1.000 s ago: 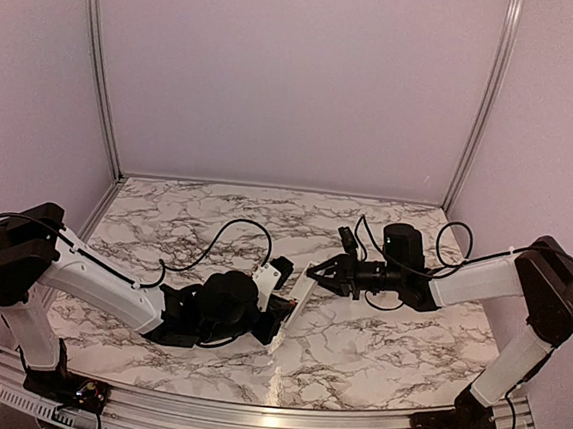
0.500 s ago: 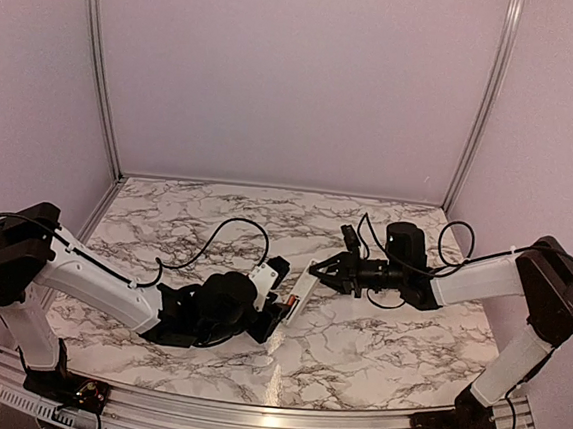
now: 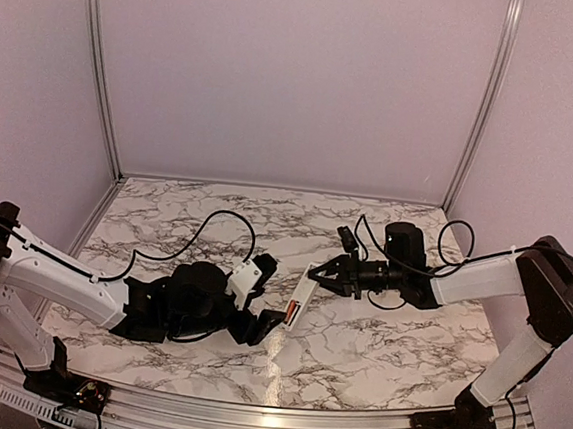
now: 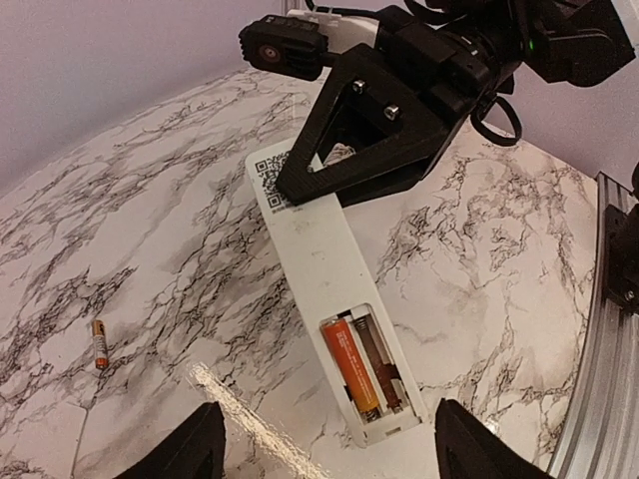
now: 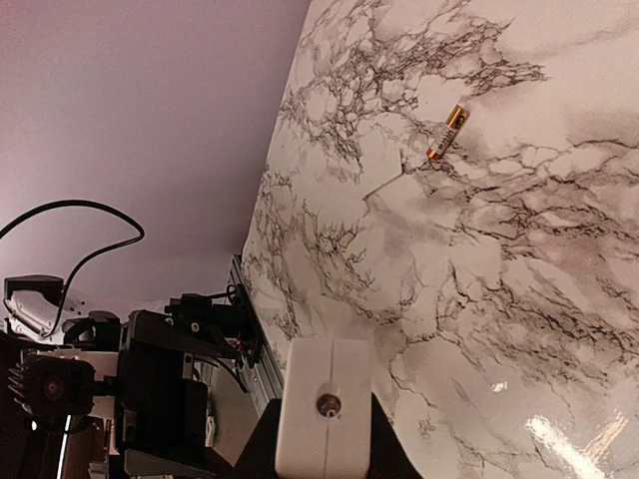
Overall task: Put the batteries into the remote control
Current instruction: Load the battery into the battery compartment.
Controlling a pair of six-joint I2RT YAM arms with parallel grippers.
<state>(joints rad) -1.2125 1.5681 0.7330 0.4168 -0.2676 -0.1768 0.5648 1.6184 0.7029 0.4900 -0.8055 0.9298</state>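
The white remote control (image 4: 319, 254) is held tilted above the marble, back side up. My right gripper (image 4: 334, 165) is shut on its far end, which shows end-on between the fingers in the right wrist view (image 5: 324, 404). One orange battery (image 4: 349, 364) lies in the left bay of the open battery slot; the bay beside it shows only a spring. My left gripper (image 4: 329, 457) stands open just short of the remote's near end, fingertips (image 4: 195, 449) wide apart, holding nothing. A second battery (image 4: 100, 344) lies loose on the table (image 5: 447, 132). From above, the remote (image 3: 299, 298) sits between both grippers.
Marble tabletop (image 3: 355, 351) with an aluminium frame rail along the near edge (image 3: 279, 415). Purple walls enclose the back and sides. The left arm's black cable (image 3: 215, 223) loops over the table behind it. The right arm's body (image 3: 402, 270) lies low across the right half.
My left gripper has opened and drawn back to the left, away from the remote, leaving the orange battery in the slot. The right gripper still holds the remote in almost the same place.
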